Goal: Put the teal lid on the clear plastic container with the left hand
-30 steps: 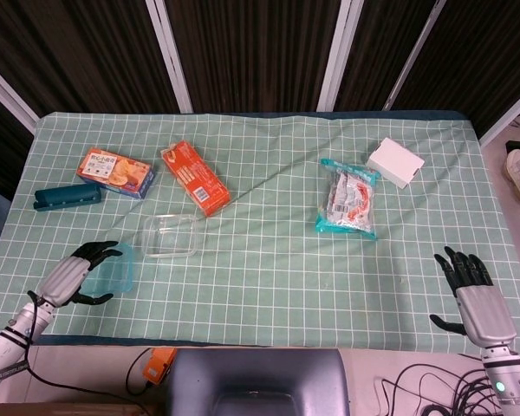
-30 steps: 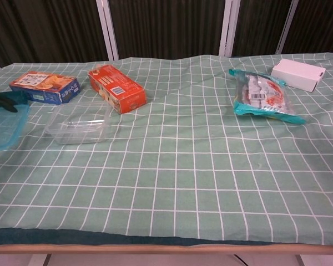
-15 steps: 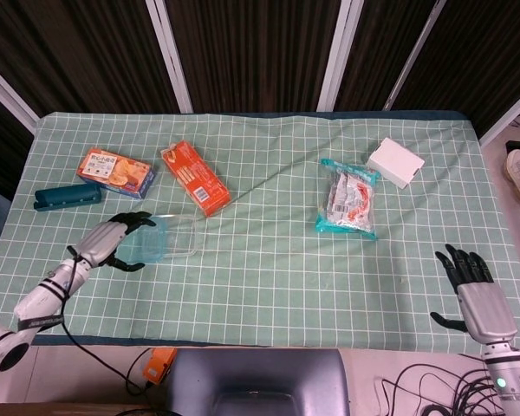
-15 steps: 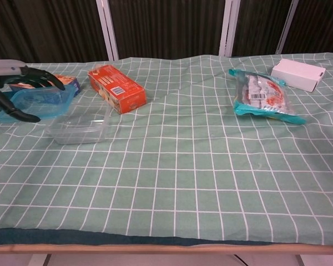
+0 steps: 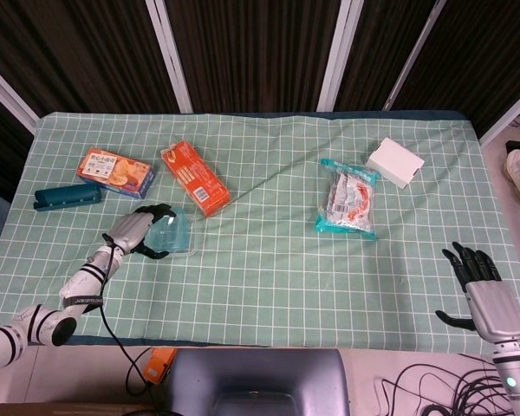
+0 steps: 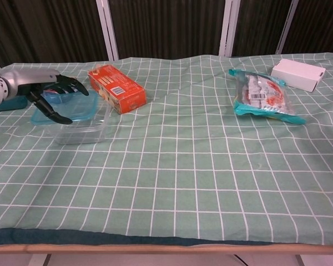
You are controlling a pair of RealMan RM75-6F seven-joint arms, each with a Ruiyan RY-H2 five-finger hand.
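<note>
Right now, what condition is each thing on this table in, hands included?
teal lid: held by the left hand, above the container, not seated.
clear plastic container: upright, uncovered.
left hand: grips the lid.
right hand: holds nothing, fingers apart.
orange box: closed, lying flat.
snack bag: sealed, lying flat.

What I could not make out from my station

In the head view the left hand (image 5: 137, 230) and the teal lid (image 5: 167, 232) covered much of the clear container (image 5: 186, 240), so I could not tell whether lid and rim touched. In the chest view the left arm ran off the left edge, and the hand (image 6: 47, 93) hid the blue-and-orange box behind it. The right hand (image 5: 484, 290) showed only in the head view, its forearm cut by the bottom edge. Print on the orange box (image 5: 195, 178) and snack packet (image 5: 347, 200) was too small to read.
</note>
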